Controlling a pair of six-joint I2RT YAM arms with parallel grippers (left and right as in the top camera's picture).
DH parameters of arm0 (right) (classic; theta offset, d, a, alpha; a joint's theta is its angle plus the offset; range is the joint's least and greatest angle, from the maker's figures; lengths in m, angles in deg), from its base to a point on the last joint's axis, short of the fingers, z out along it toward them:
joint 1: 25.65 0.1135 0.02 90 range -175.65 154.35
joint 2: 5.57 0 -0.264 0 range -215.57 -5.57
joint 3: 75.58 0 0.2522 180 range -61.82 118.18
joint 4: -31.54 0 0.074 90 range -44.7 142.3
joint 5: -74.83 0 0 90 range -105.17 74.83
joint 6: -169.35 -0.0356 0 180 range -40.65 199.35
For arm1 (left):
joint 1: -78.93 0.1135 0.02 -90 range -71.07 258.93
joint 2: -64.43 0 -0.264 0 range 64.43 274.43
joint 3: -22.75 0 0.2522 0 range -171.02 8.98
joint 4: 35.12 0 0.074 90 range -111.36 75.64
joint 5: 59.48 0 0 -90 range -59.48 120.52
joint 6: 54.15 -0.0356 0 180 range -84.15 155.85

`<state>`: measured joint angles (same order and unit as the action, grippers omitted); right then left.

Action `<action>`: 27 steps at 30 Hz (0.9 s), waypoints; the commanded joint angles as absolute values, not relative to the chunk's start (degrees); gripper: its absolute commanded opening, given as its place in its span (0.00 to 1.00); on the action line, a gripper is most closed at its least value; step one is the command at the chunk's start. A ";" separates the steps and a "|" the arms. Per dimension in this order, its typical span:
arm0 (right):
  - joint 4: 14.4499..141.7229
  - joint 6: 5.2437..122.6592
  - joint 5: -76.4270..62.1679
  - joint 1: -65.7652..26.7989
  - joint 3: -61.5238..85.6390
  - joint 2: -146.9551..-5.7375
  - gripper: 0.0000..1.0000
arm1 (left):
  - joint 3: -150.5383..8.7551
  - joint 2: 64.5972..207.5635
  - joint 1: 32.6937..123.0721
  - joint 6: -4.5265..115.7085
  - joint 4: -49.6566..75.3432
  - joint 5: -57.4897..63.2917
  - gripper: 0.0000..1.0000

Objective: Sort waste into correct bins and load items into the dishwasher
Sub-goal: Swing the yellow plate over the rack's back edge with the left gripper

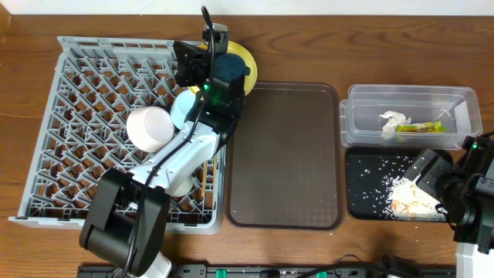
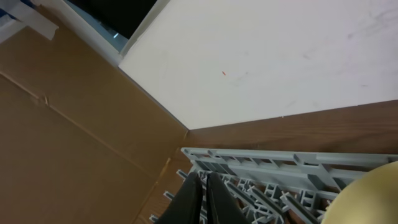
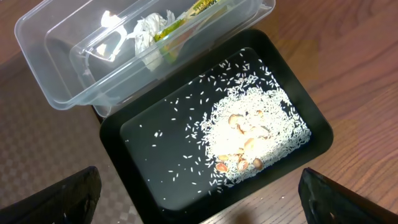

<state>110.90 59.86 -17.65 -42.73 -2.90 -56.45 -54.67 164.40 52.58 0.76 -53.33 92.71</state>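
Your left hand (image 2: 203, 180) — shut, empty — hangs over the dish rack's (image 1: 77, 116) far right corner, beside the yellow plate (image 1: 245, 58). Right hand (image 3: 199, 186) spread wide above rice (image 3: 255, 130) in the black tray (image 3: 155, 143) at the surface's right edge; napkin (image 1: 392, 121), wrapper (image 1: 421, 128) in the clear tub (image 1: 463, 104).

no legible text, snack wrapper (image 1: 421, 128) print (blurred)

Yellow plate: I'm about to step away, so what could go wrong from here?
The yellow plate juts past the rack's back corner beside the shut left gripper; a nudge might tip it out. The open right gripper hangs over the rice in the black tray; dipping could scatter it.
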 commanded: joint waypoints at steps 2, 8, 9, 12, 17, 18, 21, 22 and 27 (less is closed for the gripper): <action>110.99 59.47 -17.94 -42.88 -2.25 -56.14 0.99 | -55.00 162.89 52.32 5.31 -51.91 98.53 0.07; 110.99 59.47 -17.94 -42.88 -2.25 -56.16 0.99 | -55.02 161.05 47.62 15.06 -41.02 98.66 0.38; 110.99 59.45 -17.94 -42.88 -2.25 -56.16 0.99 | -55.02 160.07 47.21 16.98 -39.27 97.93 0.49; 110.99 59.47 -17.94 -42.88 -2.25 -56.16 0.99 | -55.11 155.48 46.86 21.35 -32.70 91.20 0.74; 110.97 59.47 -17.94 -42.88 -2.25 -56.14 0.99 | -57.19 145.01 51.29 34.99 -13.83 68.95 0.74; 110.99 59.47 -17.94 -42.88 -2.25 -56.16 0.99 | -57.58 143.68 53.24 37.13 -11.34 64.03 0.74; 110.99 59.47 -17.94 -42.88 -2.25 -56.16 0.99 | -58.61 141.16 61.61 40.98 -5.57 44.98 0.73; 110.99 59.47 -17.94 -42.88 -2.25 -56.16 0.99 | -58.89 141.12 64.50 41.53 -4.37 38.99 0.71; 110.99 59.45 -17.94 -42.88 -2.25 -56.16 0.99 | -61.27 144.64 77.72 44.13 -0.30 14.68 0.68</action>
